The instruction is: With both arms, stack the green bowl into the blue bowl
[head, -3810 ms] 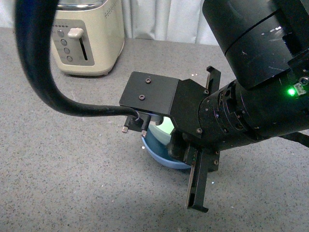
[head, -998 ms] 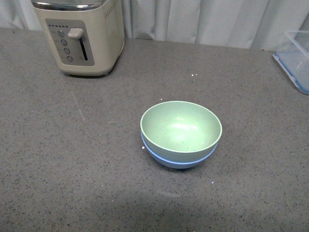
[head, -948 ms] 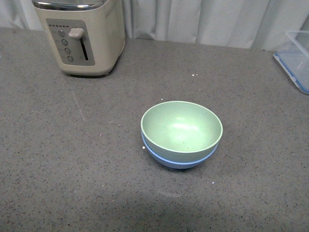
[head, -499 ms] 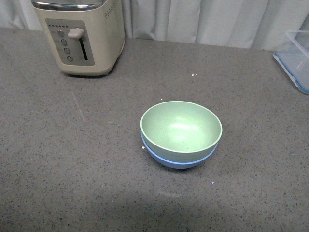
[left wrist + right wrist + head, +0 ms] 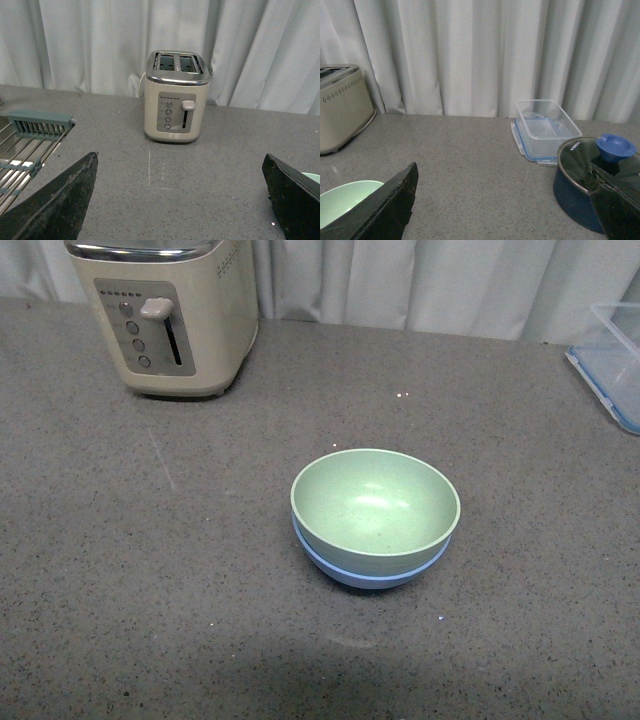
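Observation:
The green bowl (image 5: 376,502) sits nested inside the blue bowl (image 5: 368,573) in the middle of the grey counter; only the blue bowl's rim and lower wall show under it. Neither arm shows in the front view. My left gripper (image 5: 182,200) is open and empty above bare counter, facing the toaster; a sliver of the green bowl (image 5: 312,176) shows by one finger. My right gripper (image 5: 505,205) is open and empty; the green bowl (image 5: 342,200) shows partly behind one finger.
A cream toaster (image 5: 170,315) stands at the back left. A clear plastic container (image 5: 615,365) lies at the right edge. The right wrist view shows a blue pot with a glass lid (image 5: 590,175). A dish rack (image 5: 25,145) shows in the left wrist view. Curtains hang behind.
Earlier, an arm hung over the bowls and hid most of them. It has withdrawn out of the front view. In the last second the stacked bowls have not moved.

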